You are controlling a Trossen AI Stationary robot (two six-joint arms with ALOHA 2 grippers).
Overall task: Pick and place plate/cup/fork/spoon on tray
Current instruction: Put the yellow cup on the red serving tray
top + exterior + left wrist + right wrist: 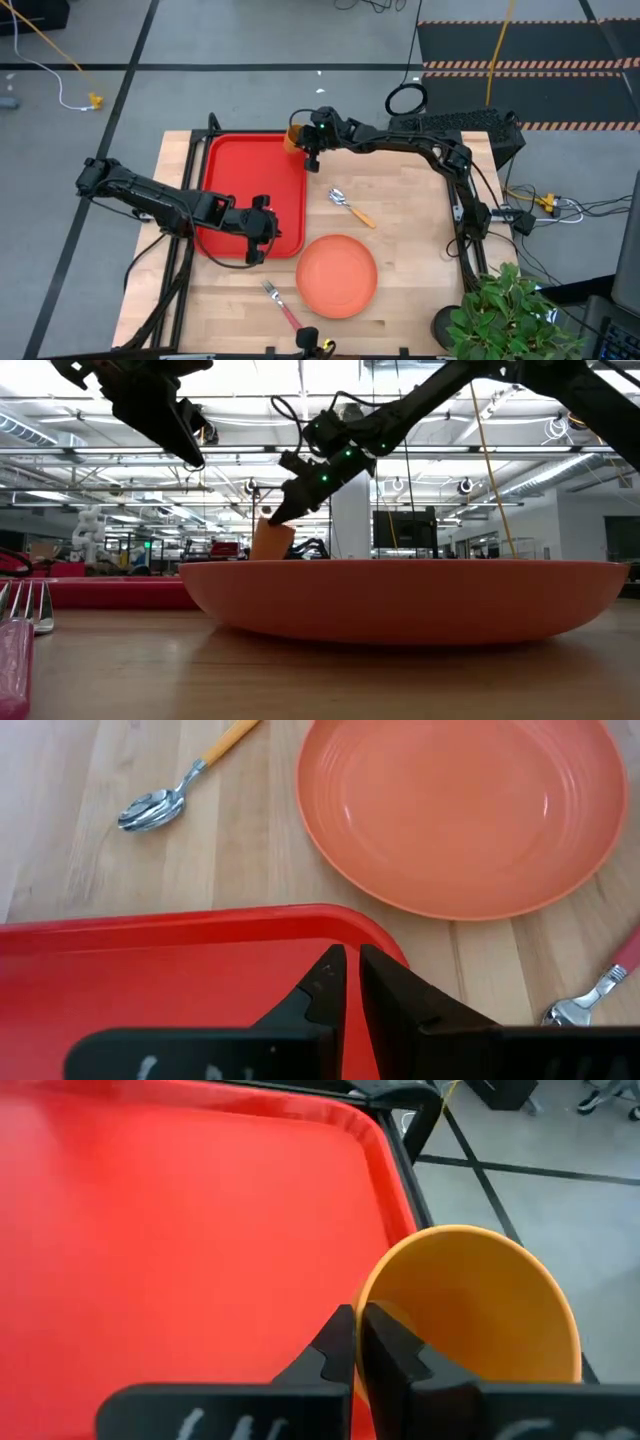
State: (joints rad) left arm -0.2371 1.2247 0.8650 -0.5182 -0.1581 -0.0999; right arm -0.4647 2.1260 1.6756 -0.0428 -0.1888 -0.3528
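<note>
The red tray [230, 190] lies on the table's left half. My right gripper [306, 148] is shut on the orange-yellow cup [293, 135] over the tray's far right corner [370, 1130]. The cup also shows in the low view [270, 540]. My left gripper [262, 238] hovers shut and empty over the tray's near right corner [370, 925]. The salmon-orange plate [337, 275] rests flat on the wood to the right of that corner. The orange-handled spoon [350, 208] lies beyond the plate. The pink-red-handled fork [283, 305] lies to the plate's left, toward the table's near edge. My right gripper pinches the cup's wall at the rim [362, 1295], one finger inside the cup and one outside. The fingers slant down from the table's right. The cup hangs tilted below them [268, 543]; the plate hides its lower end in the low view.
A potted plant [510, 310] stands at the table's near right corner. A black device [460, 125] sits at the far right edge. Bare wood lies between the spoon and the right edge.
</note>
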